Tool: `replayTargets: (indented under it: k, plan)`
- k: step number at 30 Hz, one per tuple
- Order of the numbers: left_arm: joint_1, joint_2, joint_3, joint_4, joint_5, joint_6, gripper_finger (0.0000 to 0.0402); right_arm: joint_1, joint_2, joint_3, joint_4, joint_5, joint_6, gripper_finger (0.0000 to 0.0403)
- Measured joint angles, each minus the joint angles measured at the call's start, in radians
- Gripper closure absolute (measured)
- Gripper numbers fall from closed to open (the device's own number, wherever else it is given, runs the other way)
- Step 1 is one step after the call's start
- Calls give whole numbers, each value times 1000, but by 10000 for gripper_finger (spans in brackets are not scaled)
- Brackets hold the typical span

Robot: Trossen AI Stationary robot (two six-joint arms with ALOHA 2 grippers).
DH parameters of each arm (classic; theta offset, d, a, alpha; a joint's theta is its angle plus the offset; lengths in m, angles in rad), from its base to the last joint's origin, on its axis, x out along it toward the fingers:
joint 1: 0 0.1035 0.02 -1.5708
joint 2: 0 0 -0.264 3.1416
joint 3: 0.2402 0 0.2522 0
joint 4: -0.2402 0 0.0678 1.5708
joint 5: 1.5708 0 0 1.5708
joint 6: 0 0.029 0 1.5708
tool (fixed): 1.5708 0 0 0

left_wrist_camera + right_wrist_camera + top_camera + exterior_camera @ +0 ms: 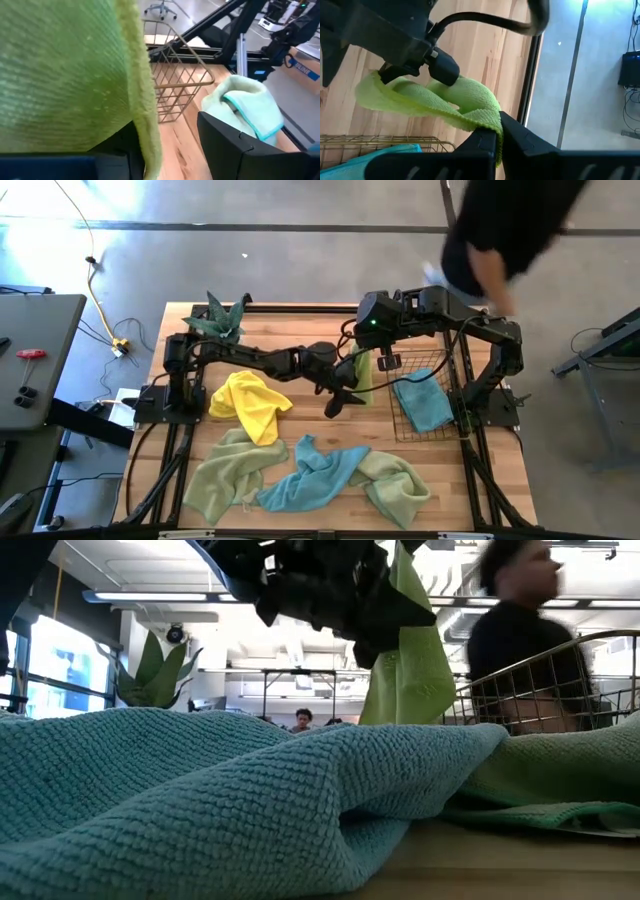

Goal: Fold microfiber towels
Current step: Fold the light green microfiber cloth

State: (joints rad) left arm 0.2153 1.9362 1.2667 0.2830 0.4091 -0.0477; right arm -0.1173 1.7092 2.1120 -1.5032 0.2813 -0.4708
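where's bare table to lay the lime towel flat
Bare wood lies between the plant and the yellow towel, and past the basket toward the back edge. The front is crowded: green towels and a blue towel overlap there.

Bright window glare, ceiling strip lights, motion-blurred person [510, 230], soft shadows.

1. The wire basket [432, 405] is sitting right of centre in the high view, with a towel [424, 402] lying inside it.
2. Four more towels [300, 465] are lying across the lower middle.
3. The potted plant [222, 320] is standing at the upper left.
4. A hanging towel [363, 378] is dangling just left of the basket.
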Motion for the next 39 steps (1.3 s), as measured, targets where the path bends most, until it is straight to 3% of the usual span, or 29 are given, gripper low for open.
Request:
replayTargets:
  k: [4, 10, 17, 27, 33, 39]
  plan:
    - [0, -1, 0, -41, -35, 5, 287, 0, 0, 0, -1, 0, 0, 402]
    - [8, -4, 0, -91, -35, -44, 390, 0, 0, 0, -3, 0, 31, 402]
    - [9, -29, 0, -287, -52, -146, 399, 0, 0, 0, -5, -1, 179, 402]
    - [3, -254, 2, -752, -368, -152, 400, 0, 4, 0, -7, 2, 551, 402]
    - [8, -426, 1, -830, -522, -155, 401, 0, 37, 1, 34, 3, 574, 402]
    - [19, -540, 1, -879, -674, -85, 401, -9, 67, 1, 146, 16, 492, 402]
